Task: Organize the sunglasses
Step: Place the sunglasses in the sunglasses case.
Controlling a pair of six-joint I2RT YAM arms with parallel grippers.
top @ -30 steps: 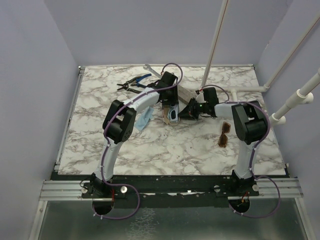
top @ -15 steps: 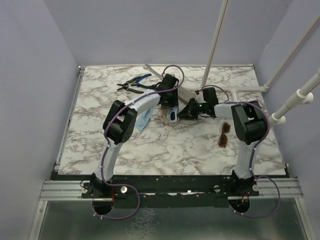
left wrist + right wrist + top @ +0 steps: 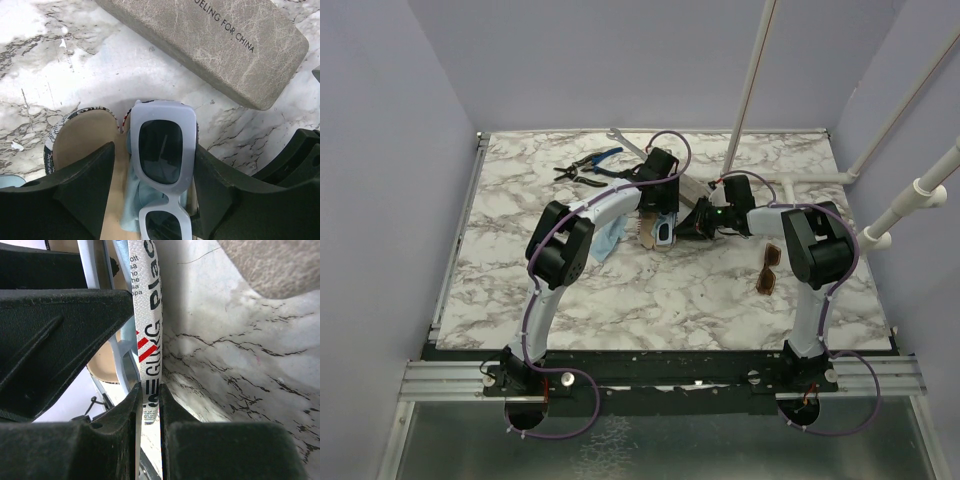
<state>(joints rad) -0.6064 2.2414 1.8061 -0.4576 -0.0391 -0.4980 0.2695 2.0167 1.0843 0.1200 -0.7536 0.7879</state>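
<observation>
**Clamping the pouch rim, white pair between loosened fingers**

Top camera: both arms reach to the middle of the marble surface (image 3: 520, 260). The left claw (image 3: 662, 209) hangs over the white-framed sunglasses (image 3: 664, 235), and the right claw (image 3: 693, 222) comes in just beside them from the right. The amber sunglasses (image 3: 769, 268) lie well apart from both claws, flat on the surface near the right arm, with nothing touching them. A grey case (image 3: 692, 187) sits behind the claws, and a light blue cloth (image 3: 611, 240) lies by the left arm.

Left wrist camera: the left claw is released. Its fingers (image 3: 85, 195) stand on either side of the white-framed sunglasses, which rest on a tan-lined pouch (image 3: 82, 137).

Right wrist camera: the right claw is clenched on the pouch's printed rim (image 3: 149, 335).
</observation>
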